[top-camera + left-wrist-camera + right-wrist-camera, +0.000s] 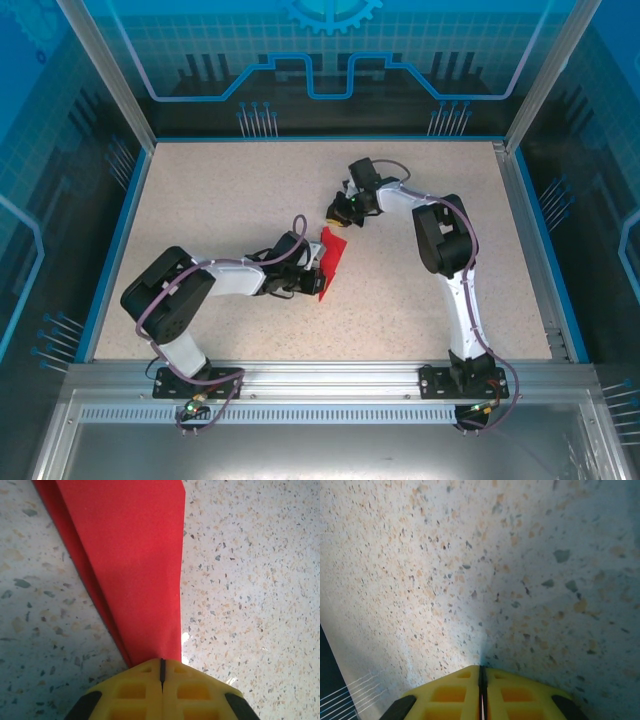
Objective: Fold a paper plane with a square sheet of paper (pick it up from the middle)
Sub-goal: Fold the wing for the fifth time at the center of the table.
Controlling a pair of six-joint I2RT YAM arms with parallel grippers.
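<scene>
The square sheet of paper (333,258) is bright red and folded into a slim dart shape, wide at its far end and pointed toward the near edge. It lies nearly flat at mid-table. My left gripper (312,268) is shut on it from the left. In the left wrist view the yellow jaws (162,661) pinch the narrow end of the layered red paper (135,555), which widens away from them. My right gripper (335,212) hovers just beyond the paper's far end, jaws slightly open. In the right wrist view, speckled tabletop lies ahead of its fingertips (482,668).
The speckled beige table (230,200) has a blue rim and glass walls on three sides. An aluminium rail (320,375) with both arm bases runs along the near edge. Bare table lies to the left, the right and the far side of the paper.
</scene>
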